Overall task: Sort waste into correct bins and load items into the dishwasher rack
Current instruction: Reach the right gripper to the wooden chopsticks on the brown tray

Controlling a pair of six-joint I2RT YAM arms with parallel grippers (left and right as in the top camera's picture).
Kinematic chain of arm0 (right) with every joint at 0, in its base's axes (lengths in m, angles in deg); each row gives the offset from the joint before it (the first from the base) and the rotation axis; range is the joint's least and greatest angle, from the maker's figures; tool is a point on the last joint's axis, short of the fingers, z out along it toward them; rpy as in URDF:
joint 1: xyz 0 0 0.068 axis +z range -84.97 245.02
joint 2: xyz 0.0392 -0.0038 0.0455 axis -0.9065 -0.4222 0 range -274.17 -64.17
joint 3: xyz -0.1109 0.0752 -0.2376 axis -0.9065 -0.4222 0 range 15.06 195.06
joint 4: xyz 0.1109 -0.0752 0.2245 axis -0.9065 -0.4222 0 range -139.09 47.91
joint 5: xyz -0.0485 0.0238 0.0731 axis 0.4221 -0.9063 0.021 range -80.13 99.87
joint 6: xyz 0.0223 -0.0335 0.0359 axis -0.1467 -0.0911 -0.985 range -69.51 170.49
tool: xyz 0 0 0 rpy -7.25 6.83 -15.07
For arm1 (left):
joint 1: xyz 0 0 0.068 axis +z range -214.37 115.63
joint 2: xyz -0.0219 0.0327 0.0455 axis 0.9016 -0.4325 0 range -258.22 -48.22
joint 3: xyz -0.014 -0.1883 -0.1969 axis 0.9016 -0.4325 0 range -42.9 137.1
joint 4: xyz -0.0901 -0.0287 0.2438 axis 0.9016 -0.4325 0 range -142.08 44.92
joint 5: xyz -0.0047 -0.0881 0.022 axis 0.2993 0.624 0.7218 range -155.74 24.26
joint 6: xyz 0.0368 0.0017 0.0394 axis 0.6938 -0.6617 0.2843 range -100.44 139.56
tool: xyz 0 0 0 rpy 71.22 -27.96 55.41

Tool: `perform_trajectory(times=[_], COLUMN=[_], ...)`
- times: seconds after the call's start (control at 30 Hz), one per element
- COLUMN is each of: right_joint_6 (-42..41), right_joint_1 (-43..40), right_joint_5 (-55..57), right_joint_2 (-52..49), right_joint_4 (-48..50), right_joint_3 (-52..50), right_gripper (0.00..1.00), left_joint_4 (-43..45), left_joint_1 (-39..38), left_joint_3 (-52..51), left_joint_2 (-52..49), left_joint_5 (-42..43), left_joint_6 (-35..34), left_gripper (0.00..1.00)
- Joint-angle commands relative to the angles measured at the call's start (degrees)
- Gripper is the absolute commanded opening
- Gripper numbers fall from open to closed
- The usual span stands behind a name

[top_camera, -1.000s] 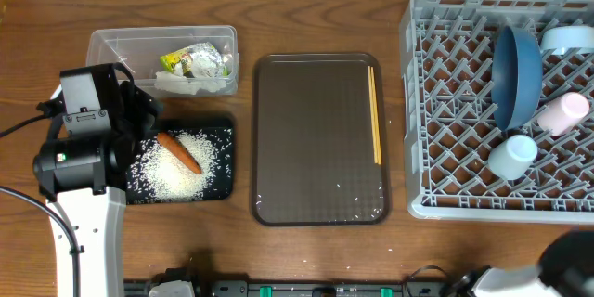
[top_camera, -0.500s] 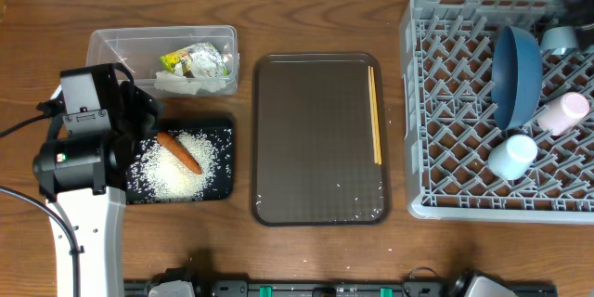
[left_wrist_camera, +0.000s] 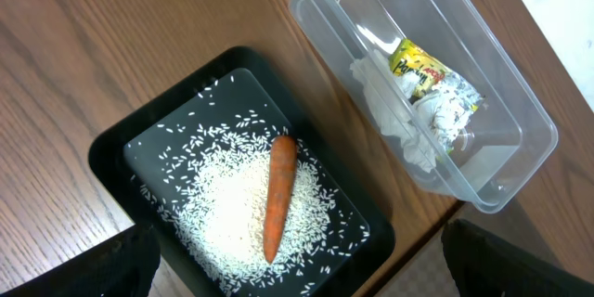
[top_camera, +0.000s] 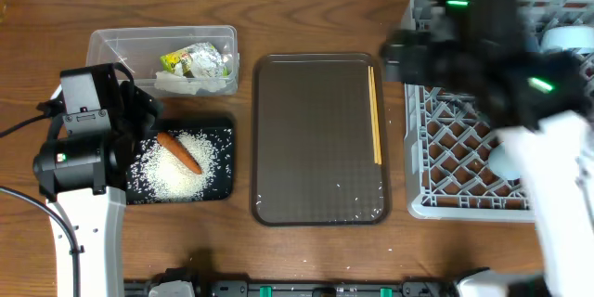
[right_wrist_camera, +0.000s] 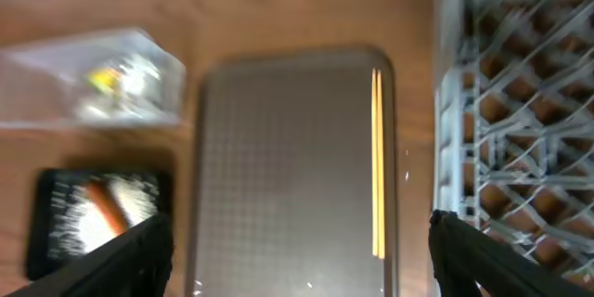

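Rice grains (top_camera: 172,172) and a carrot (top_camera: 178,151) lie in the black tray (top_camera: 221,137); both also show in the left wrist view, carrot (left_wrist_camera: 277,197). The yellow-green wrapper (top_camera: 193,58) and white tissue (top_camera: 186,81) lie in the clear tub (top_camera: 111,48). Chopsticks (top_camera: 374,116) lie along the right side of the brown tray (top_camera: 316,139) and show in the right wrist view (right_wrist_camera: 377,162). My left gripper (left_wrist_camera: 297,241) is open above the black tray. My right gripper (right_wrist_camera: 299,227) is open and blurred, high over the brown tray by the grey rack (top_camera: 422,186). The dark-blue bowl is hidden by the arm.
My right arm (top_camera: 492,46) covers much of the rack. A pale-blue cup (top_camera: 497,160) and a light-blue bowl (top_camera: 568,37) peek out inside it. A few stray rice grains lie on the brown tray. My left arm's column (top_camera: 88,232) stands at the front left.
My right arm has swung in from the front right and now hangs over the rack's left half, hiding the bowl and cups. The left arm has not moved.
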Motion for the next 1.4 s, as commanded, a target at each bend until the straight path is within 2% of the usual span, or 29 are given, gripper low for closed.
perform_trajectory(times=[0.0,0.27,0.43,0.6,0.77,1.03,1.37], right_joint_6=[-5.46,-10.05,-14.47,-14.4,-14.19,-2.56,4.07], right_joint_1=[4.09,7.13,6.6,6.43,6.29,3.04,0.0], right_joint_5=[7.93,8.59,8.35,7.89,8.0,8.07,1.99], right_joint_2=[-6.91,-23.63,-33.24,-39.74,-41.7,-41.57,-41.59], right_joint_4=[-0.09,3.04,4.11,4.22,3.93,3.74,2.93], right_joint_3=[-0.11,-0.11,-0.11,-0.11,-0.11,-0.11,-0.11], right_gripper=[0.87,0.9,0.79,0.78,0.79,0.87,0.88], left_joint_4=[-0.15,-0.15,-0.15,-0.15,-0.15,-0.15,-0.15], left_joint_1=[0.37,0.37,0.37,0.37,0.37,0.37,0.37], left_joint_3=[0.13,0.13,0.13,0.13,0.13,0.13,0.13], left_joint_2=[-0.02,-0.02,-0.02,-0.02,-0.02,-0.02,-0.02], left_joint_5=[-0.13,-0.13,-0.13,-0.13,-0.13,-0.13,-0.13], left_joint_6=[-0.09,-0.09,-0.09,-0.09,-0.09,-0.09,-0.09], left_gripper=[0.99,0.99,0.99,0.99,0.99,0.99,0.99])
